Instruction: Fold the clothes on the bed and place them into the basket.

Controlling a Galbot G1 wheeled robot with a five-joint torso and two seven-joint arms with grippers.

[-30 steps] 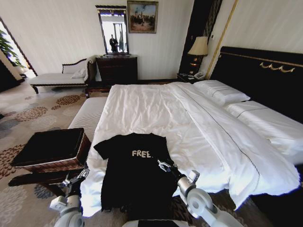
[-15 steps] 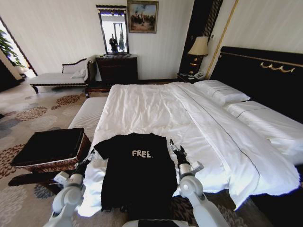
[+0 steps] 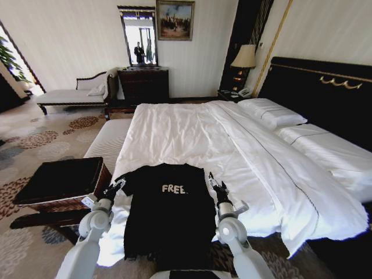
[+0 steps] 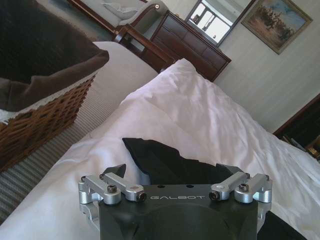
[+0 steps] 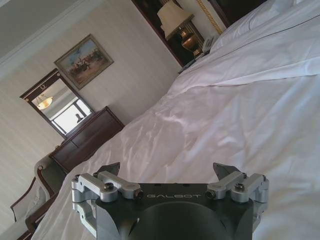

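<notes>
While the black T-shirt (image 3: 168, 212) lies flat at the bed's (image 3: 232, 151) foot, your left gripper (image 3: 116, 187) and right gripper (image 3: 213, 181), both spread, flank its sleeves. Next, pinch the left sleeve.

T-shirt (image 3: 168, 215) reads "FREE" (grippers: "GALBOT").

Black T-shirt (image 3: 167, 215), white "FREE." lettering on chest; bed (image 3: 244, 157) white duvet and pillows, black headboard with gold trim; basket (image 3: 64, 185) brown woven wicker, black lining; carpet (image 3: 35, 139) pale with brown rounded motifs; bench (image 3: 107, 142) pale, finely striped; dresser (image 3: 143, 84) dark brown wood; walls cream
</notes>
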